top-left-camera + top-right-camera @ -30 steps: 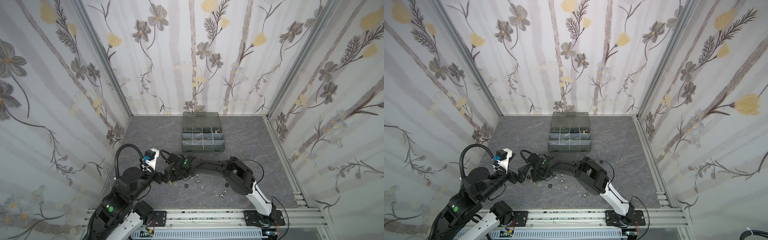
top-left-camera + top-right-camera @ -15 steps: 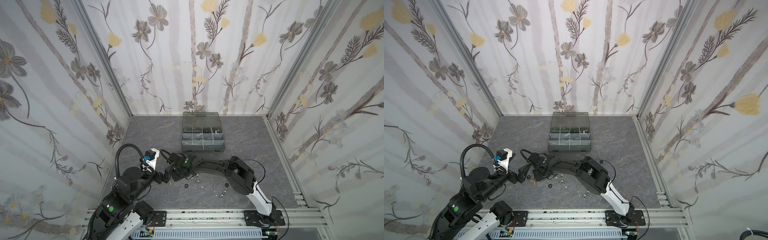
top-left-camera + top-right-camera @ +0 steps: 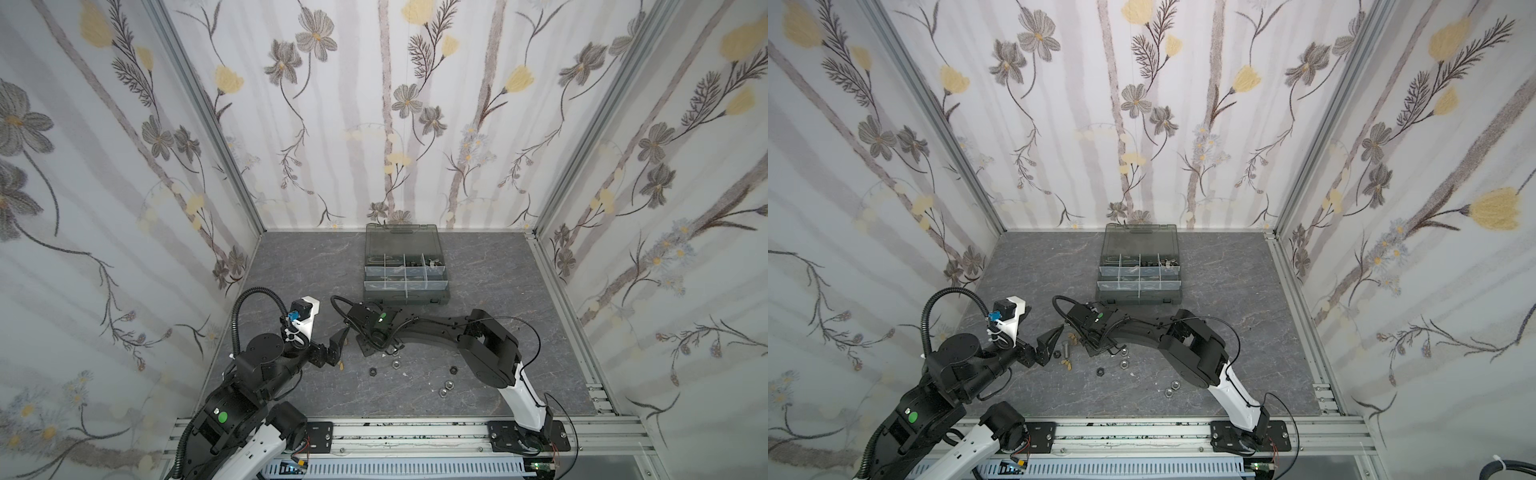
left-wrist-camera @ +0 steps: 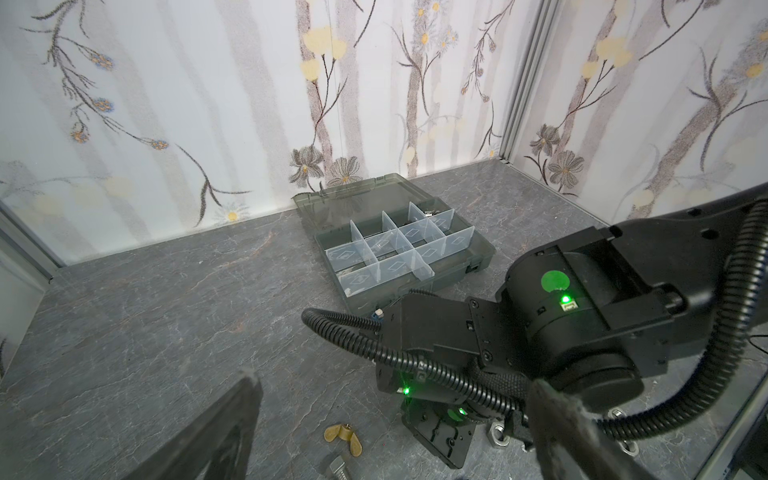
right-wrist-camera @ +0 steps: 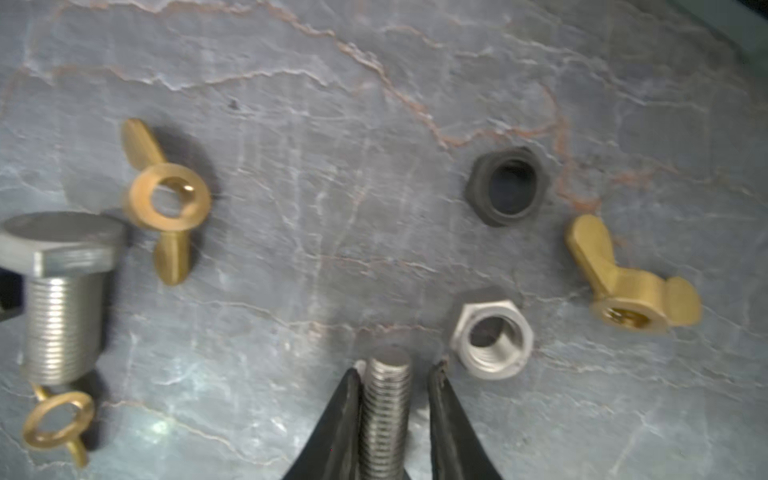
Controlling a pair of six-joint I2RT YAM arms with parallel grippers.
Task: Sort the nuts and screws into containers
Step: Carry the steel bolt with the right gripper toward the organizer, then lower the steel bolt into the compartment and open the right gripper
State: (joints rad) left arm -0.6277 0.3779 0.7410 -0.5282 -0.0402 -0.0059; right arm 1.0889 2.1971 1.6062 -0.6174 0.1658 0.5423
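In the right wrist view my right gripper (image 5: 395, 370) is open around a silver screw (image 5: 386, 399). The screw touches one finger (image 5: 345, 415), and a gap shows at the other finger. Round it on the floor lie a silver hex nut (image 5: 492, 338), a black hex nut (image 5: 509, 187), brass wing nuts (image 5: 166, 199) (image 5: 631, 286) and a thick silver screw (image 5: 62, 299). My left gripper (image 3: 1052, 338) stands open just left of these, holding nothing. The containers are compartments of a dark grey case (image 3: 405, 297) (image 3: 1140, 297) at the back, with its lid open.
More loose nuts lie on the floor nearer the front: a black one (image 3: 1099, 371), a silver one (image 3: 1124, 364) and a silver pair (image 3: 1172, 388). The right arm (image 3: 490, 349) stretches low across the middle. Flowered walls close in three sides, and an aluminium rail (image 3: 415, 432) runs along the front.
The right arm's wrist has edged slightly to the right over the loose parts. The left arm has held still.
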